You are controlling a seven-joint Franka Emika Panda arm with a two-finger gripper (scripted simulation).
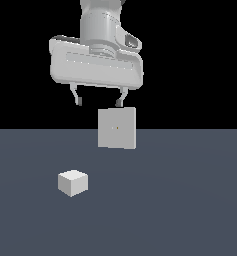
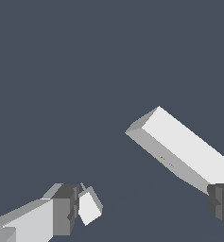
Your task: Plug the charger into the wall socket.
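Pale grey throughout, the scene holds two task items on a dark slate table (image 1: 190, 210); the charger (image 1: 73, 182), a small plain cube, rests flat on the table toward the exterior view's left, and the wall socket (image 1: 117, 128), a flat square plate, stands upright further back with tiny dark and yellowish marks at its centre; the two are well apart. The hand (image 1: 99, 102) hangs above the table, its fingers pointing down and spread wide, with nothing between them; in the exterior view it sits just above the socket's top edge, though the depth between them cannot be fixed from that view. The wrist view shows the charger (image 2: 89, 208) just beside one dark finger pad (image 2: 68, 210), apart from it so far as can be told, and the socket (image 2: 184, 149) lying off toward the other finger (image 2: 221, 205).

Assessment: the charger appears rigid and light, with smooth flat faces that may slip under a weak pinch; it is judged narrow enough for the open fingers; the recommended hold is across two opposite side faces, at mid-height, leaving the face meant for the socket clear. Prongs cannot be made out on the cube; the mating face is therefore undetermined. The grasp is not yet made.
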